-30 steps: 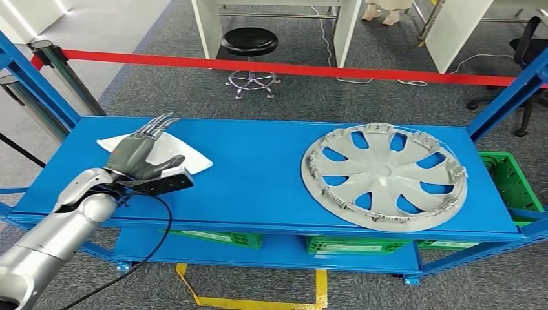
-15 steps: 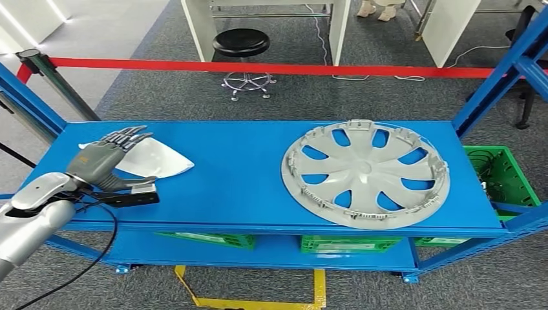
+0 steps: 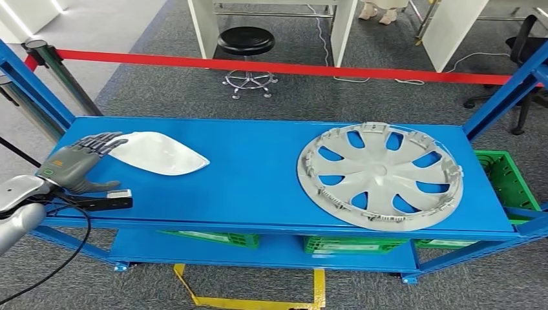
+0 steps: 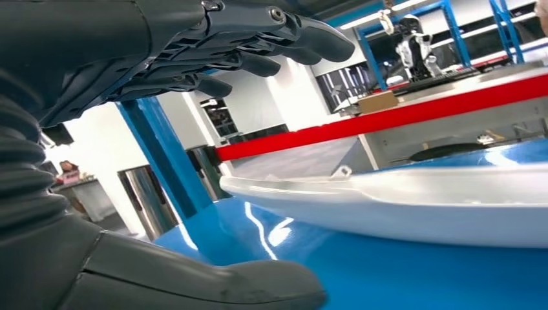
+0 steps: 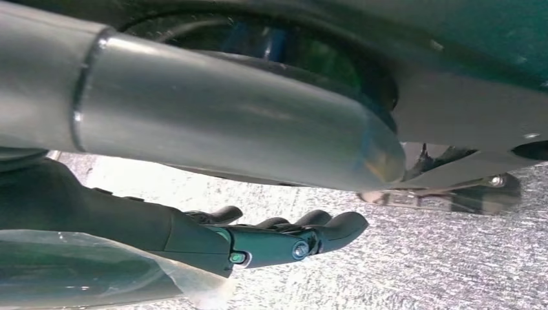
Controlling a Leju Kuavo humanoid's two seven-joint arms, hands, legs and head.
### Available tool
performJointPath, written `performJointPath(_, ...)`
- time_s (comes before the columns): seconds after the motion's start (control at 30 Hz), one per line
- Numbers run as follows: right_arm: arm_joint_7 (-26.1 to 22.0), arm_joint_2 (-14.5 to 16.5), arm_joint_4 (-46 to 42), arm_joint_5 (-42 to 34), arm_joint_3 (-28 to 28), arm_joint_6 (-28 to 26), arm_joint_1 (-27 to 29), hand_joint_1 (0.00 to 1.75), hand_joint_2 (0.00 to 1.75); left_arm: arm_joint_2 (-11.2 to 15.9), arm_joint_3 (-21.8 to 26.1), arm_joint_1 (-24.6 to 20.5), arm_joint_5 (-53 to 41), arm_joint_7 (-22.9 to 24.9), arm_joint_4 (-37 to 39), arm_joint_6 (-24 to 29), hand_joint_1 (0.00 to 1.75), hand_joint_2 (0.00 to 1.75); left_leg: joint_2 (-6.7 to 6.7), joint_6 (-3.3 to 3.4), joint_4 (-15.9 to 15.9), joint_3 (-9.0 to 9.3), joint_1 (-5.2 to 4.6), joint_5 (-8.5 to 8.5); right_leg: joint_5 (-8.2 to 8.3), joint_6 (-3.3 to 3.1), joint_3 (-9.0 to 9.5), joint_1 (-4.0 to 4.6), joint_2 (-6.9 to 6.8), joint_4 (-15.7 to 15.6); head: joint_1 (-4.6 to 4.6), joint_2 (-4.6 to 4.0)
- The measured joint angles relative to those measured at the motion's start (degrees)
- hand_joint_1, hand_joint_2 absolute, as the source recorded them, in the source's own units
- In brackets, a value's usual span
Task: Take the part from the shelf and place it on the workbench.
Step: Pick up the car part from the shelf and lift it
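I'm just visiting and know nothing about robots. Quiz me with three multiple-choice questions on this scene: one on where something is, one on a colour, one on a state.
1. Where does the grey wheel cover lie on the blue shelf?
A. right part
B. left part
C. lower level

2. What colour is the barrier tape behind the shelf?
A. yellow
B. red
C. green

3. What is the left hand doing with the white part?
A. lifting it
B. fingers spread beside its end, holding nothing
C. pressing it flat

Answers: 1 A, it lies near the right posts. 2 B, a red band crosses the floor. 3 B, the part rests on the shelf.
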Motion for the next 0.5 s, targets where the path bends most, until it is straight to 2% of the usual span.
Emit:
performJointPath(0.03,0.07,-0.07,0.0,0.06,0.0,-0.01,-0.04,0.0,0.0,0.18,-0.04,-0.01,-0.22,-0.05,0.08,-0.25,0.0,1.75,-0.03,-0.08,0.03,0.07,0.0,-0.05,2.04,-0.24,2.03,0.01,0.0,-4.27,0.0,0.0)
performJointPath(0.07,0.13,-0.14,0.0,0.1,0.0,-0.01,-0.09,0.0,0.0,0.39,-0.07,-0.05,-0.5,-0.08,0.16,-0.48,0.0,1.75,-0.07,-0.23,0.1,0.07,-0.08,-0.14,3.41,-0.48,4.08,0.05,0.01,-8.24,0.0,0.0)
performJointPath(0.1,0.19,-0.21,0.0,0.18,0.0,-0.02,-0.13,0.0,0.0,0.59,-0.13,-0.12,-0.9,-0.11,0.24,-0.66,0.0,1.75,-0.09,-0.44,0.19,0.02,-0.17,-0.18,4.17,-0.7,5.55,0.08,0.05,-11.03,-0.04,0.01)
performJointPath(0.13,0.22,-0.25,-0.01,0.3,0.0,0.0,-0.15,0.0,0.0,0.79,-0.26,-0.2,-1.49,-0.12,0.34,-0.77,0.0,1.75,-0.1,-0.69,0.24,-0.05,-0.23,-0.18,4.27,-0.9,6.3,0.15,0.09,-12.35,-0.07,0.02)
performJointPath(0.23,0.29,-0.28,-0.01,1.42,0.09,0.2,-0.14,0.0,0.0,1.86,-1.14,-0.49,-4.03,0.27,0.58,-0.88,0.0,1.75,-0.11,-1.62,0.31,-0.09,-0.09,-0.27,4.47,-1.63,6.6,0.17,0.21,-12.78,-0.1,0.01)
performJointPath(0.27,0.3,-0.28,-0.01,1.84,0.15,0.25,-0.14,0.0,0.0,2.4,-1.51,-0.69,-4.71,0.44,0.6,-0.91,0.0,1.75,-0.11,-1.95,1.15,-0.39,-0.01,-0.97,4.61,-1.95,6.65,0.07,0.22,-12.92,-0.22,0.01)
performJointPath(0.33,0.28,-0.29,-0.01,2.33,0.25,0.28,-0.15,0.0,0.0,3.19,-2.14,-1.43,-5.92,0.78,0.61,-0.93,0.0,1.75,-0.09,-2.48,6.12,-2.48,0.1,-4.01,4.77,-2.38,6.73,-0.1,0.16,-13.09,-0.47,0.01)
performJointPath(0.4,0.24,-0.29,-0.01,2.56,0.27,0.27,-0.17,0.0,0.0,3.2,-2.75,-2.38,-7.29,1.36,0.68,-0.93,0.0,1.75,-0.09,-2.82,13.59,-5.76,0.17,-7.28,4.74,-2.52,6.73,-0.08,0.01,-13.08,-0.56,0.02)
performJointPath(0.43,0.23,-0.29,-0.01,2.63,0.28,0.26,-0.18,0.0,0.0,3.03,-3.09,-2.72,-7.86,1.65,0.78,-0.93,0.0,1.75,-0.09,-2.91,15.86,-6.76,0.22,-7.78,4.72,-2.54,6.75,-0.07,-0.05,-13.07,-0.55,0.02)
performJointPath(0.47,0.23,-0.29,-0.02,2.68,0.28,0.26,-0.21,0.0,0.0,2.86,-3.42,-3.03,-8.28,1.91,0.88,-0.93,0.0,1.75,-0.09,-2.94,16.01,-6.8,0.31,-7.11,4.7,-2.54,6.79,-0.07,-0.07,-13.06,-0.56,0.02)
performJointPath(0.5,0.23,-0.29,-0.02,2.7,0.28,0.26,-0.23,0.0,0.0,2.73,-3.74,-3.32,-8.53,2.09,0.98,-0.92,0.0,1.75,-0.09,-2.92,14.0,-5.86,0.41,-5.48,4.68,-2.51,6.86,-0.08,-0.05,-13.04,-0.56,0.02)
